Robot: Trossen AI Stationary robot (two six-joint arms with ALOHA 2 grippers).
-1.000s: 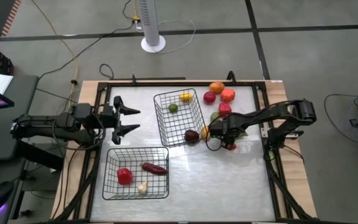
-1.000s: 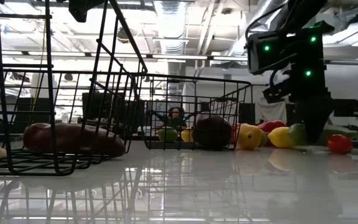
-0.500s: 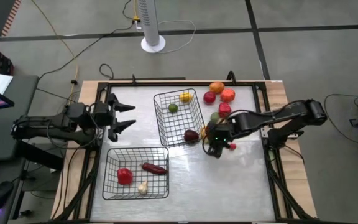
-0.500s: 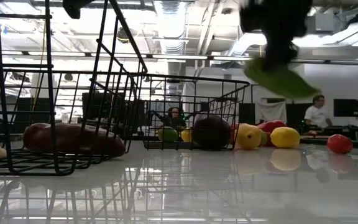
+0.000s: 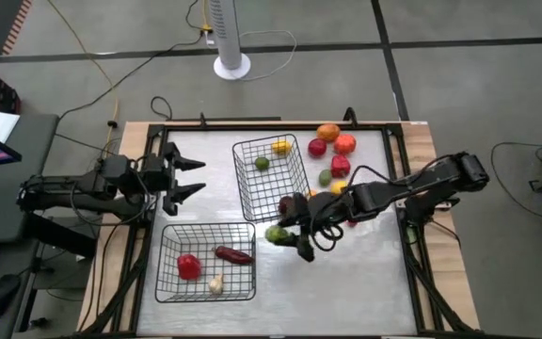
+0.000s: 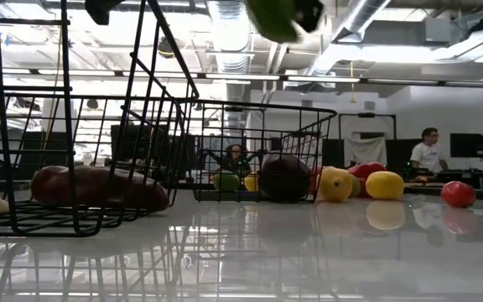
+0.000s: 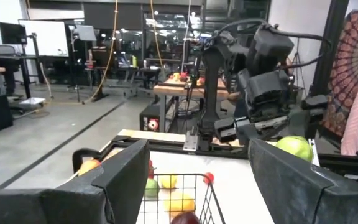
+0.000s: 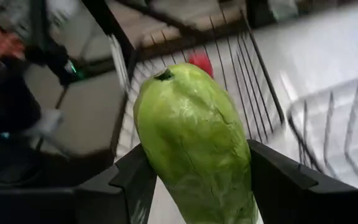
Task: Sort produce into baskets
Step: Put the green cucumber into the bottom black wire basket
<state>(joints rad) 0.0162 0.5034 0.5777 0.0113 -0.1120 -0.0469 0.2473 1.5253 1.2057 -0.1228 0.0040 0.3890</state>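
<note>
My right tool [image 5: 288,235] is pinching a green fruit [image 5: 277,234] between its two fingers. It hangs in the air above the white worktop [image 5: 346,273], in the gap between the two baskets. In the right wrist view the green fruit [image 8: 191,140] fills most of what I see, with a dark finger [image 8: 135,180] on each side of it. In the low view it shows only at the very top, high over the worktop [image 6: 309,252].

My left tool [image 5: 188,178] waits at the left side of the worktop, with its fingers spread wide and nothing in them.

The far basket [image 5: 252,151] sits near the middle of the worktop. Inside it I see a yellow piece [image 5: 280,147], a small green piece [image 5: 262,163] and a dark maroon piece [image 5: 289,204]. The near basket [image 5: 169,282] sits closer to the front on the left. It holds a red piece [image 5: 188,266], a long dark red piece [image 5: 233,253] and a little white piece [image 5: 215,283].

More produce lies loose on the worktop to the right of the far basket: an orange piece [image 5: 327,132], two red ones [image 5: 317,147] [image 5: 340,166], a reddish orange one [image 5: 345,143] and a small green one [image 5: 325,176].

Far off in the room, in the low view, a person [image 6: 427,151] is at a desk.
</note>
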